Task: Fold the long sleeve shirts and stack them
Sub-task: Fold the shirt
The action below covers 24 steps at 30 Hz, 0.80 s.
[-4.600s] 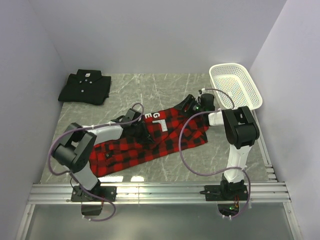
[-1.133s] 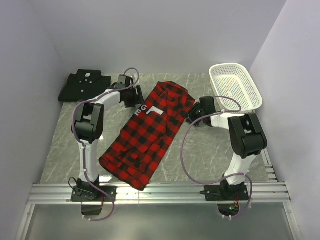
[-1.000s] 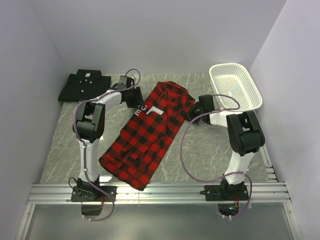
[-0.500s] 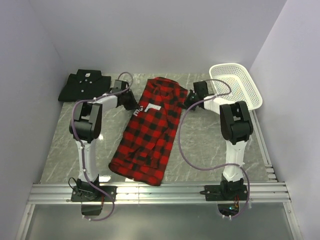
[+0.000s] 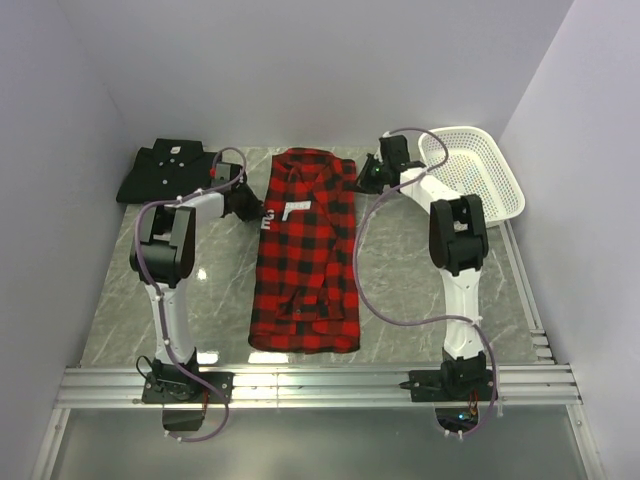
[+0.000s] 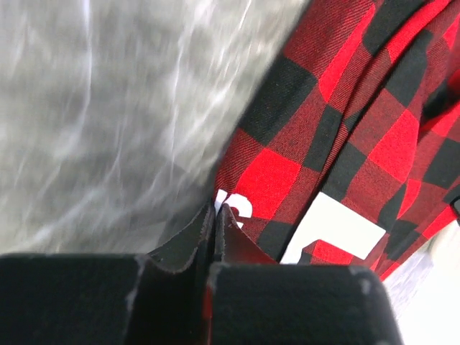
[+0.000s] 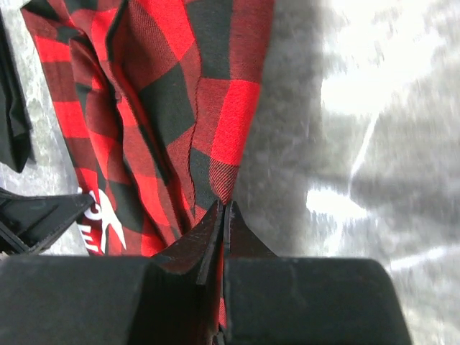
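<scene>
The red-and-black plaid shirt (image 5: 305, 250) lies lengthwise down the middle of the table, its white letters near its left edge. My left gripper (image 5: 252, 208) is shut on that left edge by the letters; in the left wrist view the fingertips (image 6: 217, 208) pinch plaid cloth (image 6: 345, 129). My right gripper (image 5: 365, 180) is shut on the shirt's upper right edge; the right wrist view shows its tips (image 7: 224, 207) closed on the plaid hem (image 7: 180, 108). The black shirt (image 5: 170, 172) lies folded at the far left corner.
A white mesh basket (image 5: 470, 170) stands at the far right, close behind the right arm. Walls enclose the table on the left, back and right. A metal rail (image 5: 320, 385) runs along the near edge.
Both arms swung toward the back of the table, dragging the plaid shirt from a diagonal lie to a straight one. Both grippers closed on its edges.
</scene>
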Motion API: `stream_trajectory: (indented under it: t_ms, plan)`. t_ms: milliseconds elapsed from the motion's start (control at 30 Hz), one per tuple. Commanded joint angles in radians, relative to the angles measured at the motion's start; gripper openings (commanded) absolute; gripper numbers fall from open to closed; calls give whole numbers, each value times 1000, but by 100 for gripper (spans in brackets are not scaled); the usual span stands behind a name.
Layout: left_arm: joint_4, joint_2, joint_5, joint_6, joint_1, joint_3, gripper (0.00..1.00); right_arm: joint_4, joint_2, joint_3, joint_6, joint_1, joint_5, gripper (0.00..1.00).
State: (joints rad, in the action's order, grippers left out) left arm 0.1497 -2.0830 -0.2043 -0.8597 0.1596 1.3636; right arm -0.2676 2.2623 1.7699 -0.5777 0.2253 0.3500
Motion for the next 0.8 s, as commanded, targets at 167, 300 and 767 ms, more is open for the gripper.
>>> stream_trajectory:
  t_ms: [167,300,767]
  plan:
    - [37,-49,29,-33,-15,86,35,-107,71,174,75,-1,-37,23]
    - [51,58,65,-19,-15,5,66,-94,-39,59,102,0,-78,60]
    - [310,789,177,71,124,-455,99,-105,-754,-755,-2,86,-187,95]
